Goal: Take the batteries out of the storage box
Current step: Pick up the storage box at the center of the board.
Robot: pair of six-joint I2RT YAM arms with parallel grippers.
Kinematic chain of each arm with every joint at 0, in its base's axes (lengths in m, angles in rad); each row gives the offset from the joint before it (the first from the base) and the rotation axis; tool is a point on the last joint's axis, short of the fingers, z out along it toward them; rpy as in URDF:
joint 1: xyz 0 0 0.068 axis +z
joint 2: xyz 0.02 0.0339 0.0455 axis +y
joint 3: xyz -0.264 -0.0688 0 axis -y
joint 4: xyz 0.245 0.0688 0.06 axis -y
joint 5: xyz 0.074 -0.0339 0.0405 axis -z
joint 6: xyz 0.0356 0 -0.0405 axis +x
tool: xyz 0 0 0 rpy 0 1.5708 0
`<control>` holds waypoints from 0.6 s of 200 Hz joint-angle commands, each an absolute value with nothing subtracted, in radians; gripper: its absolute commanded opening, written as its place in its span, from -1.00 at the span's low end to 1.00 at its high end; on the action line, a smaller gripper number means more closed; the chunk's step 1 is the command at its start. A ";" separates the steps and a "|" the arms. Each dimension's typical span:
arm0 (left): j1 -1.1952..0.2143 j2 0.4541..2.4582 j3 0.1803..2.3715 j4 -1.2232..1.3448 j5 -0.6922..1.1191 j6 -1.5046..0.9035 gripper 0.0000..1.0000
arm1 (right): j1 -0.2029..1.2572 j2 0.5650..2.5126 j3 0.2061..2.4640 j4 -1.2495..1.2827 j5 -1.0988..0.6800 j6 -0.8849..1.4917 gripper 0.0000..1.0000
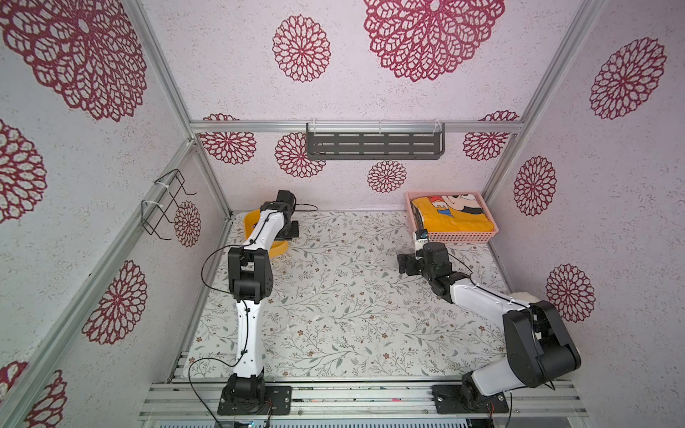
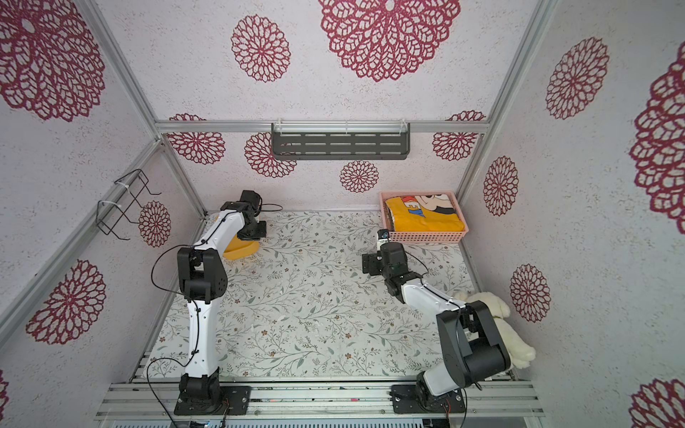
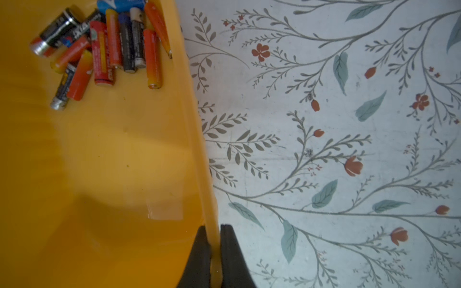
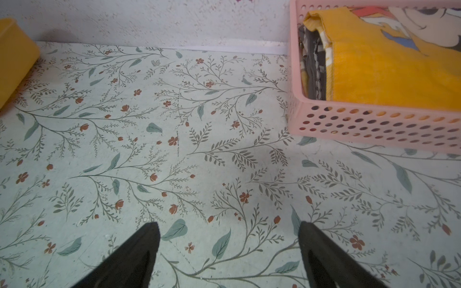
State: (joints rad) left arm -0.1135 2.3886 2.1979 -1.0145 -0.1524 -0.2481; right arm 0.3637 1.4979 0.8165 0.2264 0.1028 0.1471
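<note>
The side wall of the storage box (image 3: 112,162) is pinched between the left jaws, which are pressed together on it. One black jaw is seen inside the box and the other outside it, over the floral surface (image 3: 374,154). The batteries (image 3: 107,47) are heaped on the box floor against that same wall, well apart from the jaws along its length. Most of them are orange, several are black with silver caps, and a blue one (image 3: 119,3) is cut off by the frame edge. They lie in a loose, partly overlapping cluster, most of them pointing roughly the same way. The box itself is smooth yellow-orange plastic with solid walls, and a patch of clear tape (image 3: 166,210) is stuck to its floor.

In both top views the storage box (image 1: 277,250) (image 2: 241,250) is found at the far left corner of the surface, largely hidden beneath the left arm (image 1: 259,229) (image 2: 218,229). Whether it rests flat or is tipped cannot be told.

The right jaws are spread wide above bare surface with nothing between them. They are well apart from the storage box (image 4: 12,62) and near the pink basket (image 4: 374,124), in which a yellow cloth (image 4: 386,69) is folded.
</note>
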 commanded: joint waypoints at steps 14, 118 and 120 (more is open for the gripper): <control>-0.168 2.245 2.140 -1.034 -0.164 -0.276 -1.00 | 0.369 1.499 0.809 0.252 0.141 0.156 0.89; -0.474 2.114 1.965 -1.074 -0.131 -0.420 -1.00 | 0.367 1.391 0.705 0.293 0.320 0.102 0.96; -0.479 2.114 1.963 -1.072 -0.128 -0.426 -1.00 | 0.365 1.385 0.702 0.297 0.326 0.102 0.97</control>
